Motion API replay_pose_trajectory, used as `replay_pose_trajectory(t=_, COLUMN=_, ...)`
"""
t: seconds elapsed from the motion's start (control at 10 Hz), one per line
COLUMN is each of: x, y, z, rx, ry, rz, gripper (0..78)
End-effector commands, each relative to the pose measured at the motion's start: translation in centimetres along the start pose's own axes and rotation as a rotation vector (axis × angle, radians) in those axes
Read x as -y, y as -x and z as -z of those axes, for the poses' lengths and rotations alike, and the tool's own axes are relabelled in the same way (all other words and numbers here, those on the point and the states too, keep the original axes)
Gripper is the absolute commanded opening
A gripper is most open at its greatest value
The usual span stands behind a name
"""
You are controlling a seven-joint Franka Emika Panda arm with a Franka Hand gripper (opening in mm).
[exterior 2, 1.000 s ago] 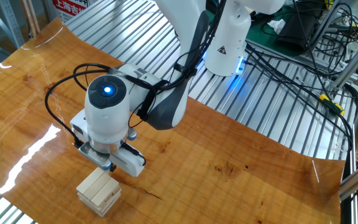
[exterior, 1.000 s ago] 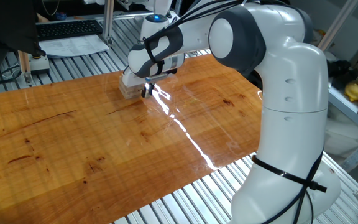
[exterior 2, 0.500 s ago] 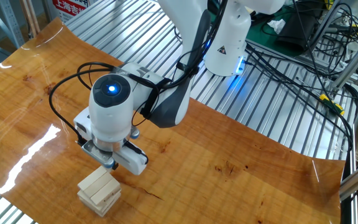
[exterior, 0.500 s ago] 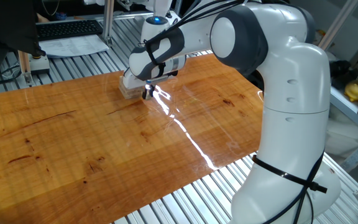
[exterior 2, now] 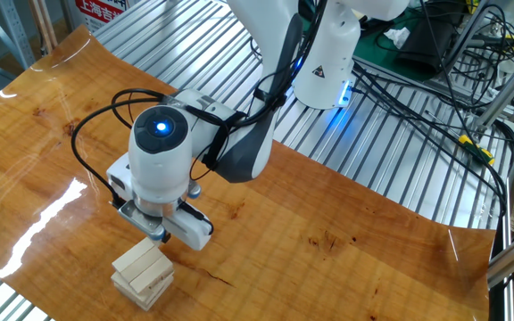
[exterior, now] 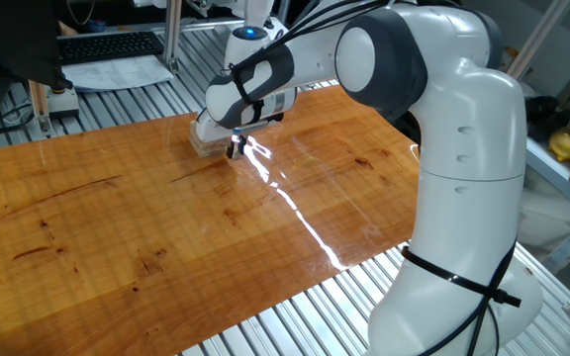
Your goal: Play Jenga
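The Jenga stack [exterior 2: 143,272] is a small low pile of pale wood blocks near the table's edge; it also shows in one fixed view [exterior: 204,144], half hidden behind the hand. My gripper [exterior: 234,149] hangs just beside the stack, fingertips pointing down close to the table. Its dark fingertips are slightly apart, most likely closed on something. In the other fixed view the gripper [exterior 2: 156,237] is mostly hidden under the white hand, right behind the stack's top. No loose block shows in either view.
The wooden tabletop [exterior: 166,227] lies on a slatted metal frame [exterior 2: 400,169]. A keyboard and papers [exterior: 107,49] sit beyond the far edge. Cables [exterior 2: 435,107] run behind the arm's base [exterior 2: 328,62].
The hand shifted slightly up and away from the stack between one second ago and half a second ago; since then it has stayed still. The stack has not moved.
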State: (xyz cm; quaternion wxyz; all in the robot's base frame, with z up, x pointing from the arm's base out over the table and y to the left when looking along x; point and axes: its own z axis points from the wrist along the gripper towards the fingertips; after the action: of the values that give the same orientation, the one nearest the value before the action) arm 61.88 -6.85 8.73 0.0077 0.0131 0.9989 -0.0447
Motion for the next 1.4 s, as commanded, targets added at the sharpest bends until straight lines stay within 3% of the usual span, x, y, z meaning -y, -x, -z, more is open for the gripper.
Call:
replay_pose_trajectory(t=0.1, x=-0.16, y=0.66, z=2.05, rx=-0.041, ry=-0.009, rz=0.007, gripper=1.2)
replay_pose_trajectory(t=1.4, x=-0.20, y=0.09, z=1.59, rx=-0.046, ry=-0.004, rz=-0.001, gripper=1.2)
